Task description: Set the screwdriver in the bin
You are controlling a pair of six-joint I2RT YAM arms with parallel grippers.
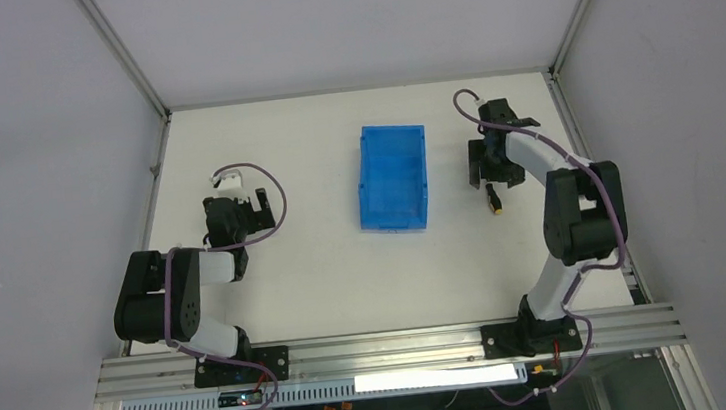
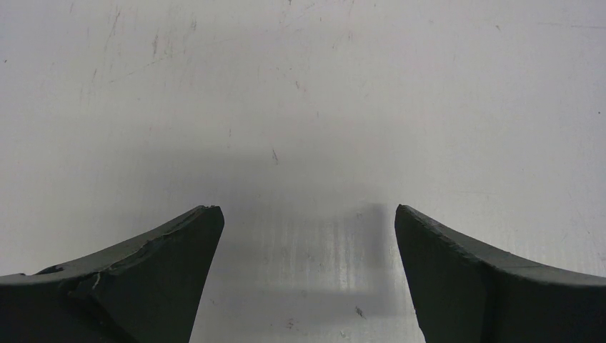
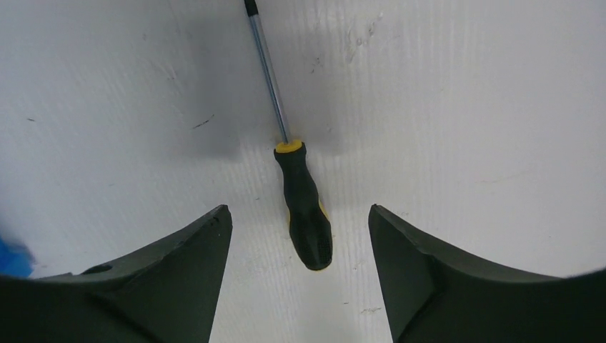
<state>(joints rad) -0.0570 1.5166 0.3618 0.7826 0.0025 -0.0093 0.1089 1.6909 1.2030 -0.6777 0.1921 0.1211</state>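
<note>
The screwdriver lies flat on the white table to the right of the blue bin. In the right wrist view its black handle with yellow trim lies between my open fingers, and the thin shaft points away toward the top of the view. My right gripper is open over the handle, and neither finger touches it. My left gripper is open and empty over bare table at the left. The bin looks empty.
Grey enclosure walls and metal frame posts surround the table. A sliver of the blue bin shows at the left edge of the right wrist view. An aluminium rail carries the arm bases along the near edge.
</note>
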